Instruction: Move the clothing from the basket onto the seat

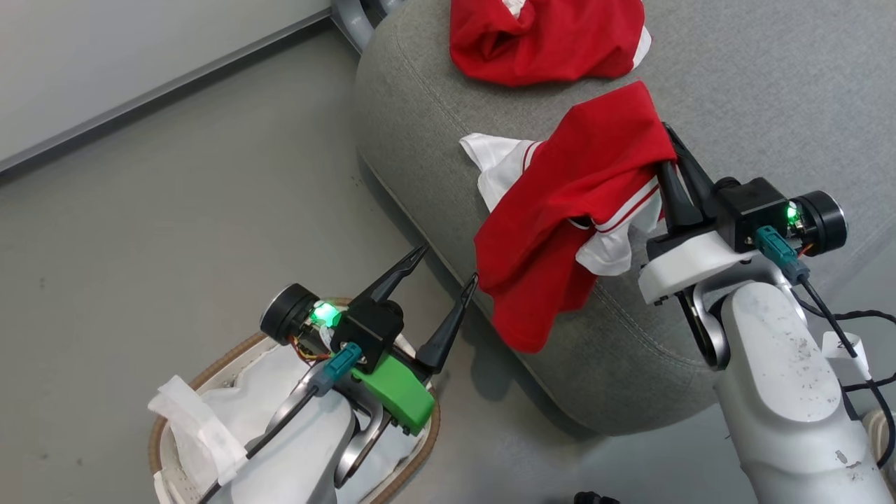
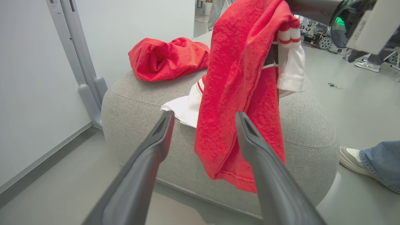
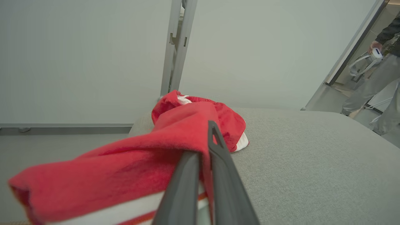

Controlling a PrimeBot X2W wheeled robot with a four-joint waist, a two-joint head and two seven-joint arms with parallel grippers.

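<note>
The right hand [image 1: 670,157] is gripping a red garment [image 1: 574,210] that is hiding its fingertips and hanging over the seat [image 1: 735,105] edge, a second garment [image 1: 553,38] is lying farther back, cut off at the top, and the left hand [image 1: 449,262] is hovering wide open by the basket [image 1: 217,360], half hidden under its arm.

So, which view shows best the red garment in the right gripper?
Left wrist view: the garment hangs full length over the seat. Head view shows it from above; right wrist view, a bunched fold.
</note>
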